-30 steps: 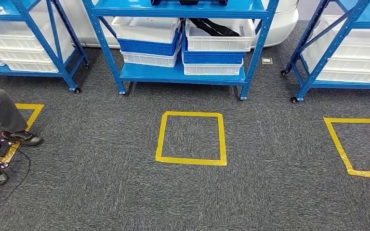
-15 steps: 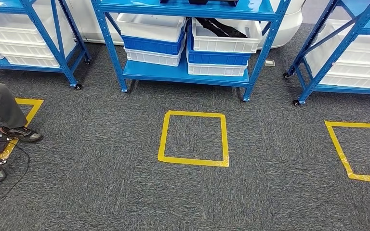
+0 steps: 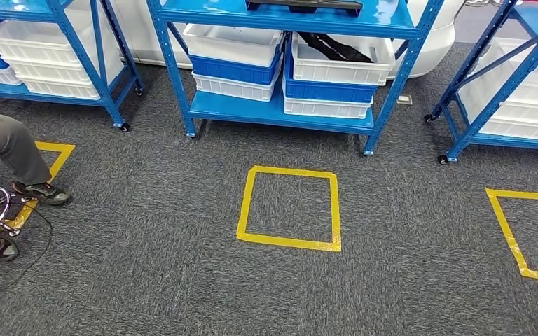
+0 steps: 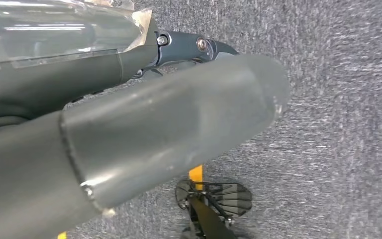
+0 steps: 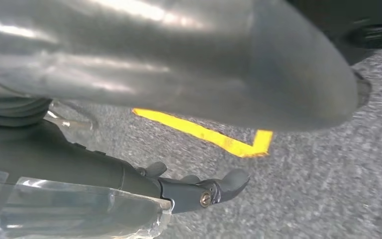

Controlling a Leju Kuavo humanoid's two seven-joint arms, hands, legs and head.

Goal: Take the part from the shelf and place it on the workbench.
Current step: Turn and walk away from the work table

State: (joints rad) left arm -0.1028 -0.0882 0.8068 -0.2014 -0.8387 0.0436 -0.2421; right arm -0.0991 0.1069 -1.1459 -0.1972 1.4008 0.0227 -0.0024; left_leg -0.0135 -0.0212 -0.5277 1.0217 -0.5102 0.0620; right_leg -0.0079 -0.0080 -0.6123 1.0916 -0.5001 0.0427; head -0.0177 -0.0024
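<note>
Part [image 3: 333, 47] (dark, in a white bin [image 3: 340, 59]) sits on the shelf [image 3: 280, 112], unreached; both hands hang empty, fingers loosely apart.

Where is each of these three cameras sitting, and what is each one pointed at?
Head view: high on the robot, looking forward and down at the blue shelf, its stacked bins and a yellow tape square on grey carpet; none of the robot's own body shows.
Left wrist view: behind the hanging left hand, facing the carpet.
Right wrist view: behind the right hand, facing the carpet.
Shared: both wrist views and the head view show grey carpet and yellow tape.
</note>
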